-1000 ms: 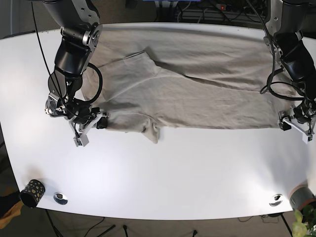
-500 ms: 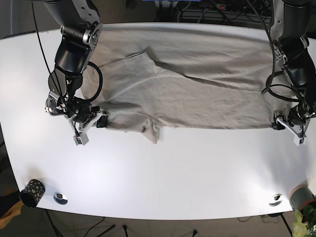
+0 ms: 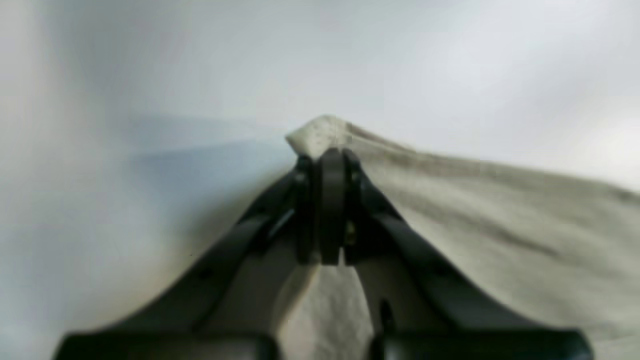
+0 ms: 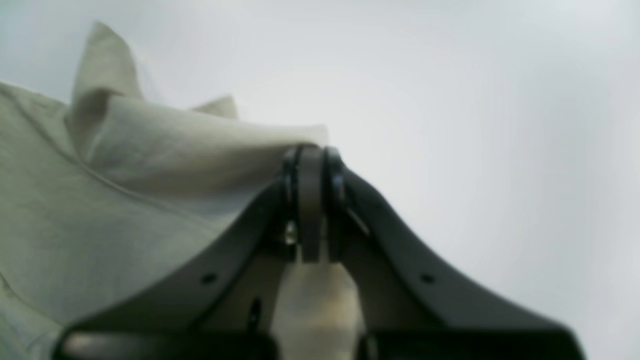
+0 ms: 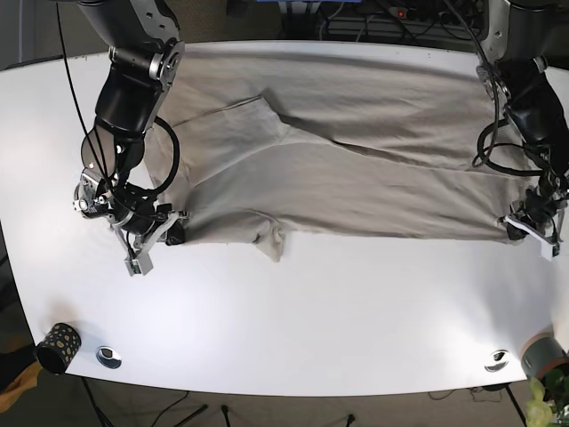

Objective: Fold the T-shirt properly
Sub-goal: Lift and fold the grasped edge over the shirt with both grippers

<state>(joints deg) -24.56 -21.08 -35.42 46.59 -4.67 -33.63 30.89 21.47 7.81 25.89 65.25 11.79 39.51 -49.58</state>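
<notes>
A beige T-shirt [image 5: 356,151] lies spread and wrinkled across the far half of the white table [image 5: 311,311]. My right gripper [image 5: 174,233], on the base view's left, is shut on the shirt's near left edge; the right wrist view shows cloth [image 4: 190,145] pinched in its tips [image 4: 311,155]. My left gripper [image 5: 513,228], on the base view's right, is shut on the shirt's near right corner; the left wrist view shows the corner [image 3: 320,134] sticking out past its tips [image 3: 327,157]. A folded flap [image 5: 271,242] hangs at the near hem.
A dark patterned cup [image 5: 57,346] stands at the near left corner beside a metal fitting [image 5: 109,357]. Another metal fitting [image 5: 497,359] and a grey cylinder [image 5: 542,356] are at the near right. Cables hang behind the table's far edge.
Both grippers have pulled the shirt's near edge outward and toward the near side. The right gripper moved left and nearer; the left gripper moved right. The near hem is now straighter.
</notes>
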